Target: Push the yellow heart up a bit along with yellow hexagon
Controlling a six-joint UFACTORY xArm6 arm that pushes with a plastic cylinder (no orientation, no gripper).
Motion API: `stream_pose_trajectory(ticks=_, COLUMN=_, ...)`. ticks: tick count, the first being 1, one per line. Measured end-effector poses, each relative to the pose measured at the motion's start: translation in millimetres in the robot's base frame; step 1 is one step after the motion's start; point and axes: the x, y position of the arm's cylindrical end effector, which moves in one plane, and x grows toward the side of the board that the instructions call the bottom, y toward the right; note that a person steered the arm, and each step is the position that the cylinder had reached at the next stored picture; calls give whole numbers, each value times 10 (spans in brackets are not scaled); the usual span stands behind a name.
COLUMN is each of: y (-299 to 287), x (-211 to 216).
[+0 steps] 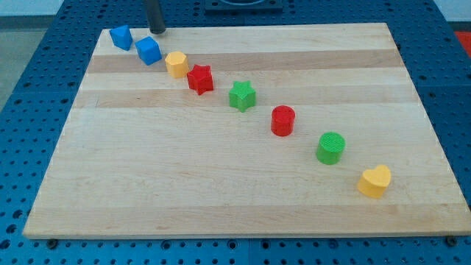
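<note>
The yellow heart [375,181] lies at the view's lower right of the wooden board [184,184]. The yellow hexagon [176,64] lies near the view's upper left, between a blue block [148,51] and a red star [199,79]. My tip [157,32] stands at the board's top edge, just above and right of that blue block, left of and above the yellow hexagon, and far from the yellow heart.
The blocks form a diagonal line from upper left to lower right: another blue block [121,37], then the blue block, yellow hexagon, red star, green star [241,96], red cylinder [282,121], green cylinder [331,148], yellow heart. A blue perforated table surrounds the board.
</note>
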Motion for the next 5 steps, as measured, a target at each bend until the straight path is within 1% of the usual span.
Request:
stream_pose_trajectory(ticks=1, y=-147, x=-1)
stream_pose_trajectory(ticks=3, y=-736, x=5)
stream_pose_trajectory(ticks=5, y=-1200, x=5)
